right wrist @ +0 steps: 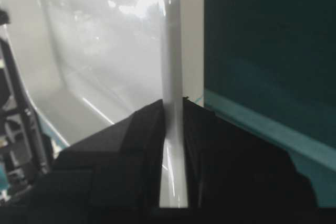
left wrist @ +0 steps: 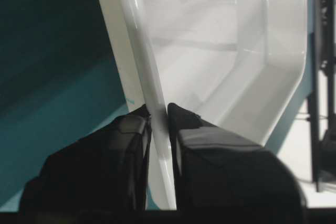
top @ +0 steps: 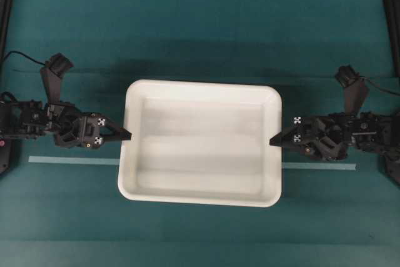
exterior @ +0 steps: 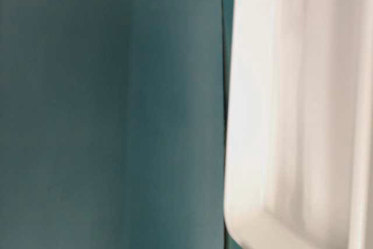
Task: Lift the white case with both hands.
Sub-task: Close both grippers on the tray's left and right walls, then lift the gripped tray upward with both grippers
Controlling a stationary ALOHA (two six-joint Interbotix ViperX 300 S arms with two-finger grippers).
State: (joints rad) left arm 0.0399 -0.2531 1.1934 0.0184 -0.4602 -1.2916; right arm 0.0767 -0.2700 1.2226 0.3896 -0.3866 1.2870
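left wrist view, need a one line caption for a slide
Left end effector shut on the rim of the white case, one finger on each side, above the teal table.

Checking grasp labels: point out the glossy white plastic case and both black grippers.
glossy white plastic case (top: 200,148): overhead view, bare floor.
left black gripper (top: 128,136): overhead view, fingertips at the rim.
right black gripper (top: 272,142): overhead view, fingertips at the rim.

The table-level view shows the white case (exterior: 291,115) blurred and cropped.
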